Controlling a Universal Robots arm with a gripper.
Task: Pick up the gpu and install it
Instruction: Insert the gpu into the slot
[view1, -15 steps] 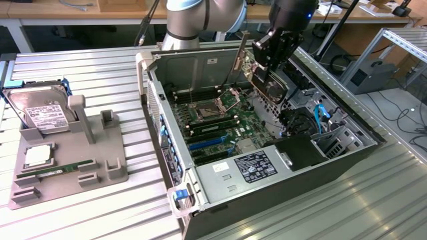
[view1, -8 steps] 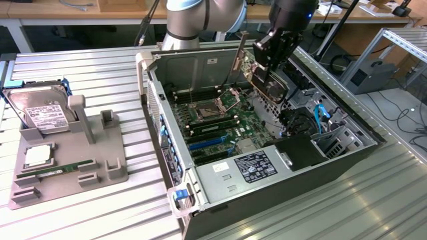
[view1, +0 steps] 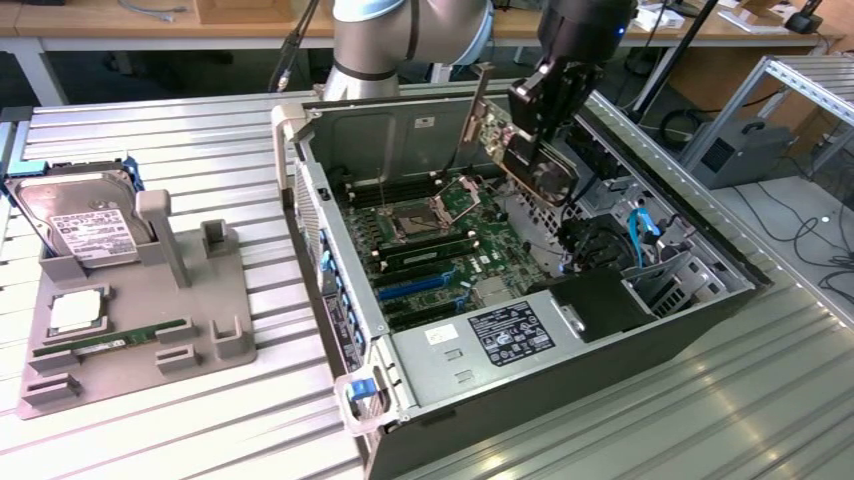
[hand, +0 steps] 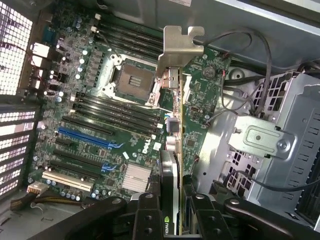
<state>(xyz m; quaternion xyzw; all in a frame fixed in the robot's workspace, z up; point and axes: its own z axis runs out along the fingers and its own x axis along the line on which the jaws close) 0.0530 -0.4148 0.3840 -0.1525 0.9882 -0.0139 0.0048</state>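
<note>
Now the gpu (view1: 518, 150) hangs tilted above the open computer case (view1: 467, 440). The hand (view1: 541, 125) is closed on the card's upper edge, and the silver bracket (view1: 473, 115) stands on the exterior view's left of the hand. From the wrist, the gpu (hand: 200, 100) appears edge-on between the fingers (hand: 145, 215) of the hand (hand: 172, 217), over a motherboard (hand: 100, 125) printed "DELL". The exterior view adds a grey tray (view1: 200, 350) on the bench (view1: 667, 400), carrying a hard drive (view1: 87, 225) whose white label is unreadable.

1. Robotics lab or workshop.
2. Robot arm (view1: 380, 45) at an aluminium slotted table (view1: 747, 400).
3. Open PC case (view1: 574, 405), grey parts fixture (view1: 134, 372).
4. Wooden benches (view1: 134, 25) behind, loose floor cables (view1: 814, 230).
</note>
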